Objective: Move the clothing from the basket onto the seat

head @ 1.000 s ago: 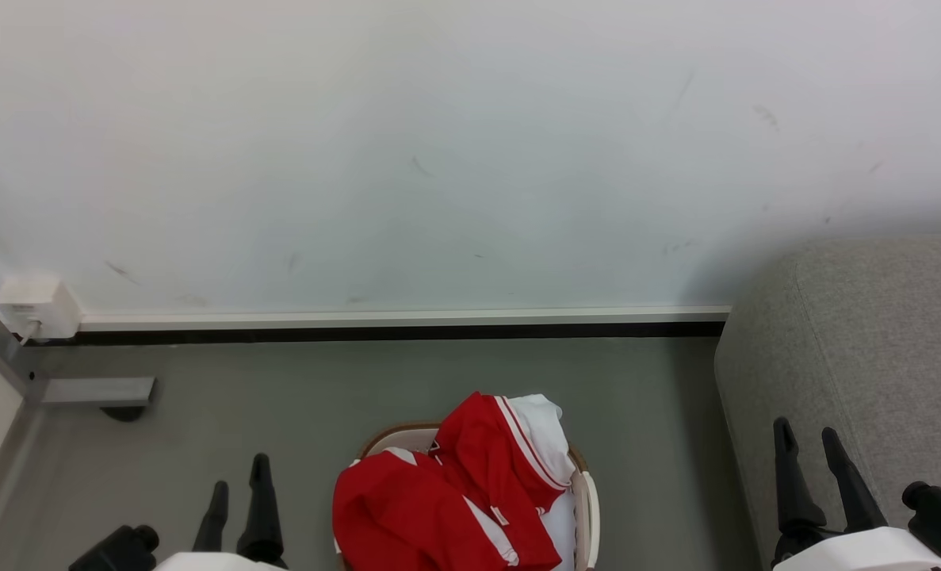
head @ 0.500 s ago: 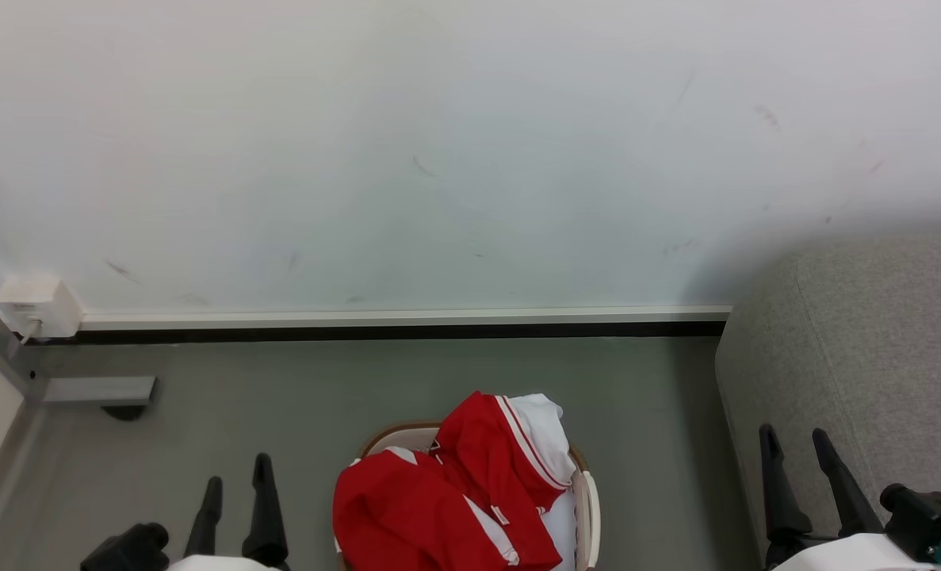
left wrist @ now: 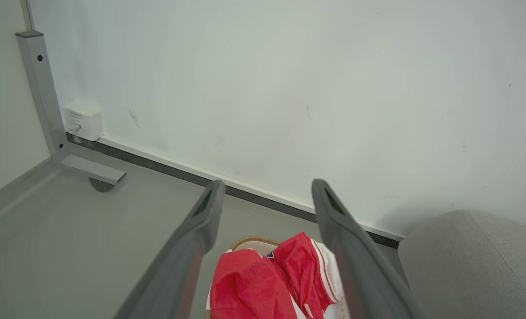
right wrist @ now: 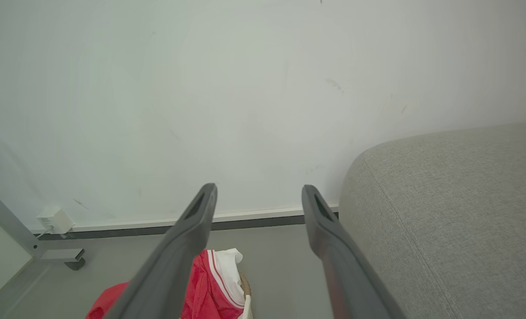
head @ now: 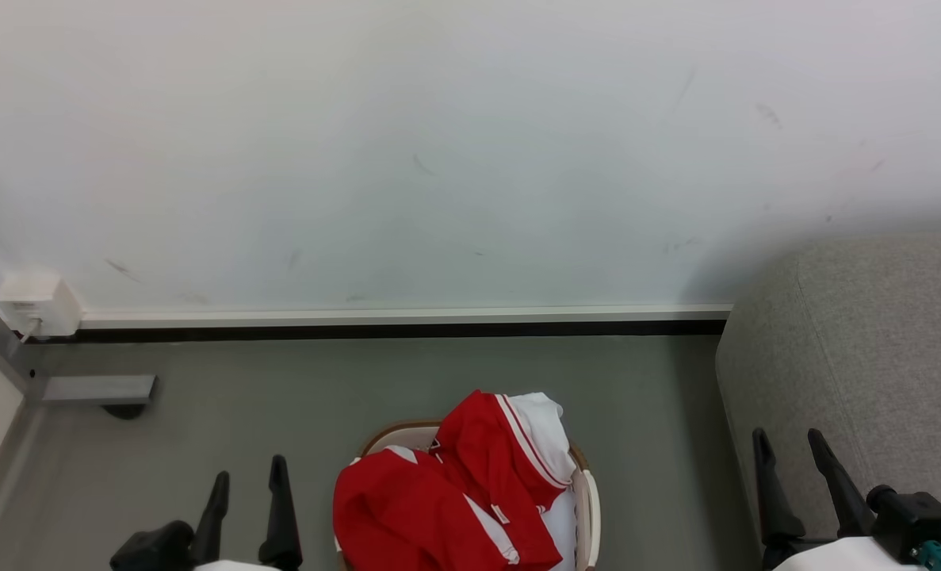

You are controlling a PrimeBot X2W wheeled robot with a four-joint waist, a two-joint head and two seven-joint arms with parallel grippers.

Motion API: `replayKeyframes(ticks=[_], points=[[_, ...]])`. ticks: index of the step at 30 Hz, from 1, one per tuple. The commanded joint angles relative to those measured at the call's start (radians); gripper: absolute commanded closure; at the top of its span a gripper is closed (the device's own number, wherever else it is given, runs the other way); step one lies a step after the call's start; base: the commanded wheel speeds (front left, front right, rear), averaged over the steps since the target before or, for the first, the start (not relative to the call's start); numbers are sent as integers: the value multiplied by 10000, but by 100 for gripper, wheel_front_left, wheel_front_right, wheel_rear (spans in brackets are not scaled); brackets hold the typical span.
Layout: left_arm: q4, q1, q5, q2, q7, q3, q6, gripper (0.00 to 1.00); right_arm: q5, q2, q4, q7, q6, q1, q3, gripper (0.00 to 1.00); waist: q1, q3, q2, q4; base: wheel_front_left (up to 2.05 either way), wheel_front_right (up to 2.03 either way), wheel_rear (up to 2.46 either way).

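1. Clothing (head: 438, 507), red with white trim and stripes, lies heaped in the basket (head: 589, 507) at the bottom middle of the head view, and it rises above the rim.
2. The white wall (head: 438, 159) takes the upper half of that view, with a dark skirting strip (head: 375, 331) at its foot.
3. The seat (head: 874, 357), grey and rounded, stands at the right against the wall, near the basket but apart from it.
4. The grey floor (head: 280, 381) carries the basket.
5. The basket is cream-white with a brown rim, and the fabric hides most of its inside.
6. The right end effector (head: 787, 438) hangs before the edge of the seat, its fingers spread wide, holding nothing.
7. The left end effector (head: 250, 472) hangs to the left of the basket, above the floor, its fingers also apart and empty.
8. A small white box (head: 38, 305) sits on the wall at the far left.
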Motion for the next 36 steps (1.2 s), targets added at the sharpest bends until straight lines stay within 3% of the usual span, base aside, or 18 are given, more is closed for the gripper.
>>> replayKeyframes(ticks=[1, 10, 23, 36], points=[[-61, 14, 320, 86, -106, -17, -21, 0, -246, -100, 39, -84, -17, -85, -9, 0, -1, 6, -1, -4, 0, 0, 0], [-141, 76, 1366, 94, -295, -160, -102, 0, -699, -107, 330, -260, -18, -194, -64, 0, -1, 33, -1, -35, 0, 0, 0], [-64, 221, 2625, 100, -492, -131, -593, 0, -1308, -118, 795, -502, -21, -258, -88, 0, -1, -23, -1, 14, 0, 0, 0], [206, 235, 2301, 97, -481, 52, -696, 0, -1052, -115, 1072, -464, -21, -288, -213, 0, -1, -45, -1, 5, 0, 0, 0]])
